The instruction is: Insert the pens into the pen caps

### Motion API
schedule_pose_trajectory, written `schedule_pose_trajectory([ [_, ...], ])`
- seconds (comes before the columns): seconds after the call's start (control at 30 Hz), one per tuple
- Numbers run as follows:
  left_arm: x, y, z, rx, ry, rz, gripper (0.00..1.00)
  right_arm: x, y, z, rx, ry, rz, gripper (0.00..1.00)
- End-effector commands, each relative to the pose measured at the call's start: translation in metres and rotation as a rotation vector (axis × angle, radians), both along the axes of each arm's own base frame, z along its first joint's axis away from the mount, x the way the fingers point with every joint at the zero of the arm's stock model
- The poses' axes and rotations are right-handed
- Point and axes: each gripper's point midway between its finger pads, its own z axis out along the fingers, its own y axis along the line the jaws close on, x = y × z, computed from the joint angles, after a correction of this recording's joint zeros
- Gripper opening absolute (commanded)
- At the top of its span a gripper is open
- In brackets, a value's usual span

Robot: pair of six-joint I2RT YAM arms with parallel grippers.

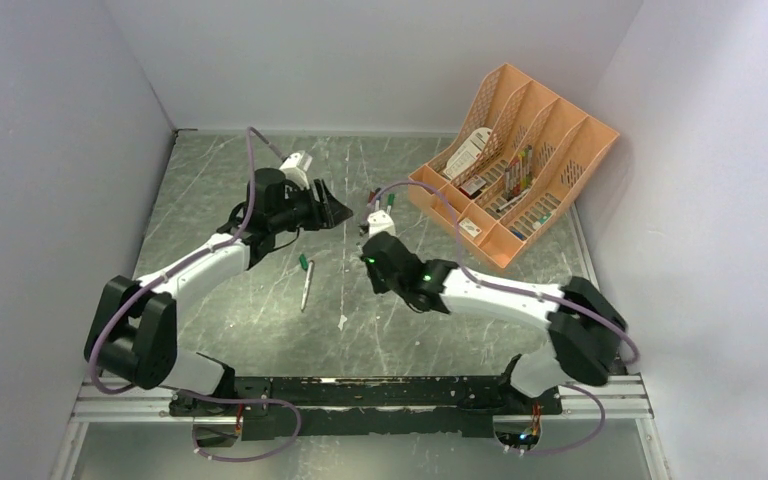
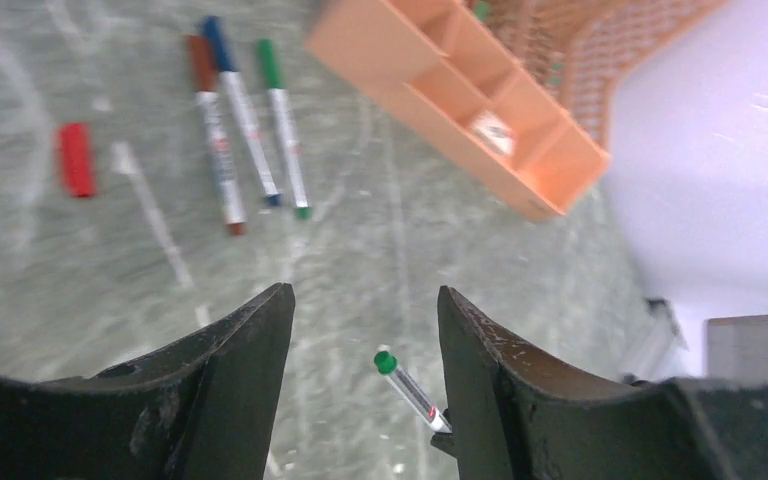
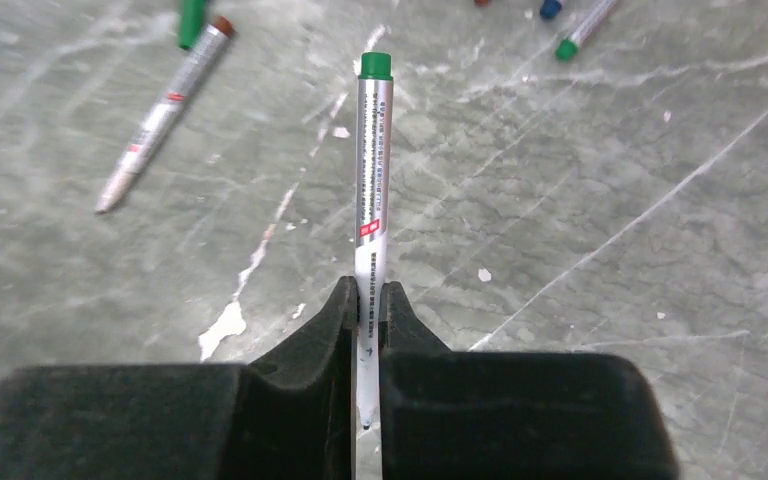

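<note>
My right gripper [image 3: 367, 290] is shut on a whitish pen [image 3: 373, 160] with a green end, which sticks out ahead of the jaws above the table. The same pen [image 2: 410, 385] shows between the fingers of my left gripper [image 2: 365, 295], which is open and empty and faces the right gripper [image 1: 374, 235] from the left [image 1: 338, 212]. An uncapped pen [image 3: 160, 115] lies on the table with a green pen cap [image 3: 191, 18] at its far end. A red pen cap [image 2: 75, 158] lies alone. Three capped pens [image 2: 245, 125] lie side by side, with brown, blue and green caps.
An orange organiser [image 1: 515, 165] with bunched pens and cards stands tilted at the back right, close to the three capped pens. The loose pen [image 1: 306, 290] and green cap [image 1: 302, 262] lie mid-table between the arms. White walls close in the marbled table [image 1: 220, 180].
</note>
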Motion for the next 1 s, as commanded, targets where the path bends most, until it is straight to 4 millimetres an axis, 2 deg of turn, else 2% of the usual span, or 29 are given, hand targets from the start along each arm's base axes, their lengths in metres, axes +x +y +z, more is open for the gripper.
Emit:
schedule_pose_trajectory([
  [0.0, -0.021, -0.045, 0.039, -0.252, 0.015, -0.28, 0.64, -0.001, 0.012, 0.057, 0.195, -0.188, 0.12, 0.0],
  [0.1, -0.025, -0.055, 0.042, -0.3, 0.042, -0.343, 0.61, -0.006, 0.013, 0.082, 0.267, -0.252, 0.163, 0.0],
  [0.33, -0.041, -0.069, 0.035, -0.325, 0.115, -0.465, 0.62, -0.001, 0.016, 0.105, 0.282, -0.317, 0.183, 0.0],
  [0.53, -0.054, -0.071, 0.043, -0.385, 0.12, -0.498, 0.62, 0.005, 0.021, 0.103, 0.251, -0.315, 0.187, 0.0],
  [0.7, -0.058, -0.071, 0.039, -0.358, 0.131, -0.521, 0.53, 0.01, 0.021, 0.11, 0.252, -0.342, 0.176, 0.0],
  [0.97, -0.067, -0.07, 0.036, -0.341, 0.141, -0.547, 0.55, 0.023, 0.019, 0.116, 0.197, -0.382, 0.155, 0.0],
])
